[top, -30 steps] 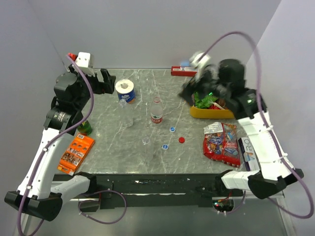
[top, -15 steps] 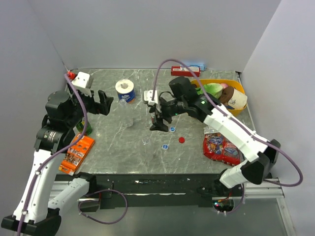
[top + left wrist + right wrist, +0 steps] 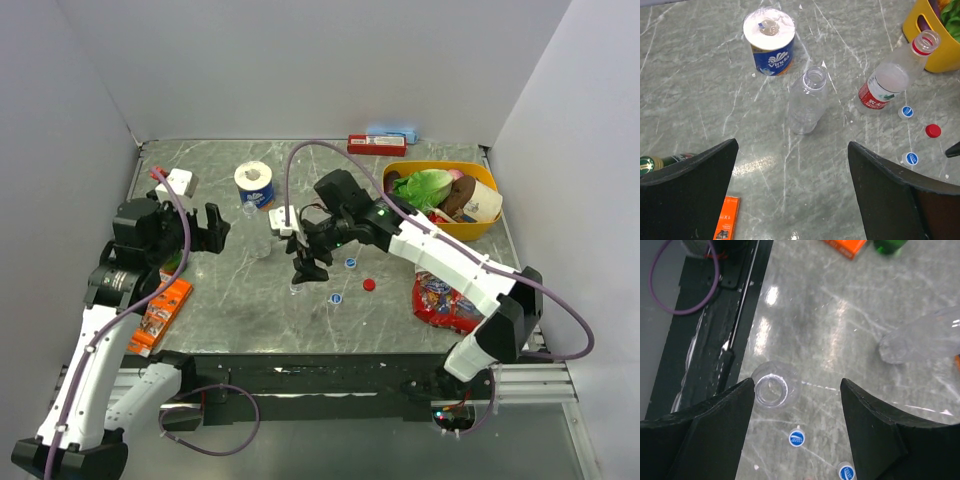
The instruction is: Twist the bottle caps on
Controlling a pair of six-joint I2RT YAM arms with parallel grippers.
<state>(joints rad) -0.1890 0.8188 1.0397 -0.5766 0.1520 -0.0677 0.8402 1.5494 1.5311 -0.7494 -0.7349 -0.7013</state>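
Marble table [image 3: 230,300], frame centre: right gripper [image 3: 796,385] parted, empty, over small bottle [image 3: 771,390]; advise centring jaws before closing; left gripper [image 3: 792,145] likewise parted, empty.

The left arm [image 3: 85,368] and right arm [image 3: 452,264] have white shell links joined by black motor housings. A purple cable [image 3: 186,232] trails along each. The left gripper [image 3: 215,227] and right gripper [image 3: 305,262] are black, with broad matte wedge fingers [image 3: 690,200]. A white camera block [image 3: 181,183] sits on each wrist.
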